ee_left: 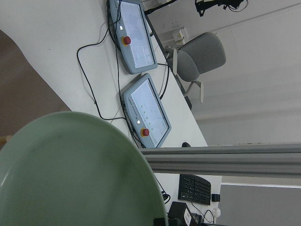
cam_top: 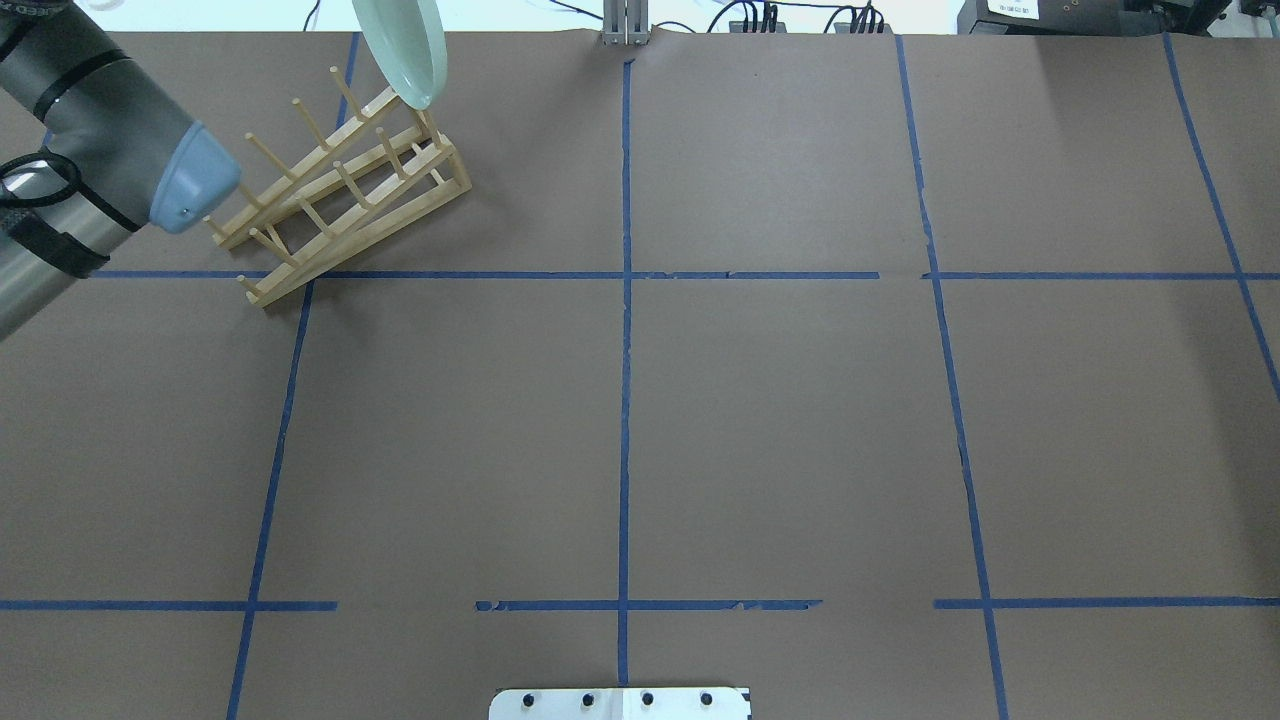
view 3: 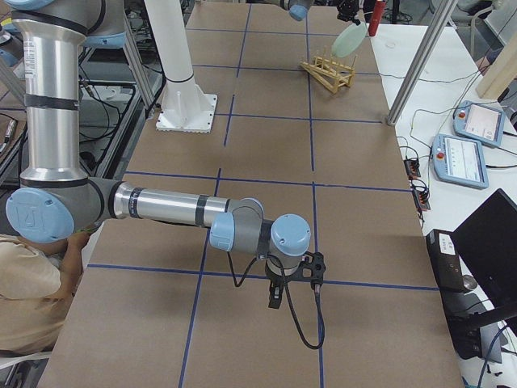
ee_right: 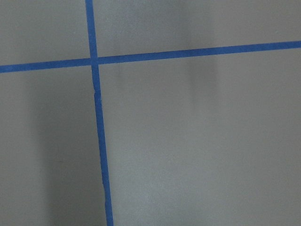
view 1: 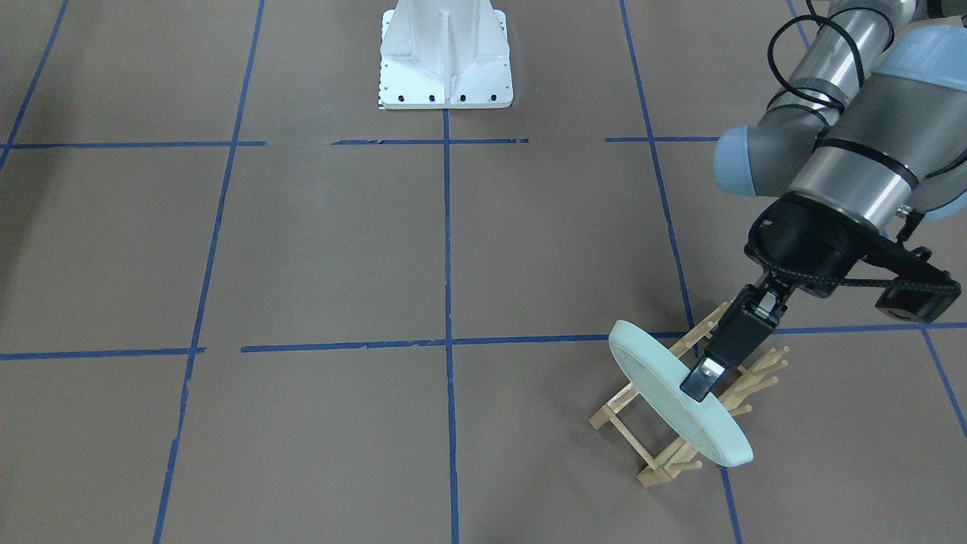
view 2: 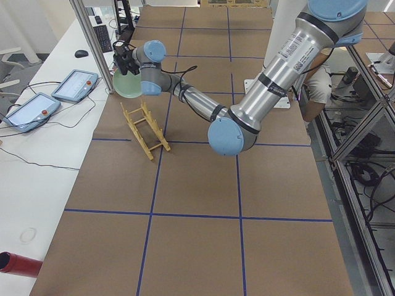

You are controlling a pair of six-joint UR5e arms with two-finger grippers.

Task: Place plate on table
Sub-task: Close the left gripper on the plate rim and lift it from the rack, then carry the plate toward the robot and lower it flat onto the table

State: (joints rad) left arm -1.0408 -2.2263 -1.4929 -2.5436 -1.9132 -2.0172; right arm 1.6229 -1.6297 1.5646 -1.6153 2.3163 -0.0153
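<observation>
fingers [view 1: 699, 381] of the left gripper [view 1: 693, 387] pinch the rim of the round mint-green plate [view 1: 656, 389], on edge above the light wooden peg rack [cam_top: 360, 238] by the far left corner of the brown taped table [view 1: 340, 249]; right gripper [view 3: 275, 297] spread: cannot tell.

Looking onto a white worktop [view 2: 49, 160] bordering the table [view 2: 197, 185] on one long side. Holding one teach pendant [view 2: 75, 84] beside another [view 2: 28, 111] there, both trailing black cables. Keeping a black keyboard [view 2: 103, 38] and a mouse [view 2: 81, 53] farther along, near a slanting aluminium post [view 2: 92, 43]. Leaving a red cylinder [view 2: 17, 263] lying at the near corner. Catching an open black laptop [view 3: 494, 242] at the edge of the right side view. Showing a grey office chair [ee_left: 200, 54] standing near a plain white wall [ee_left: 263, 70] in the left wrist view. Getting even, diffuse lighting, casting only soft shadows.
</observation>
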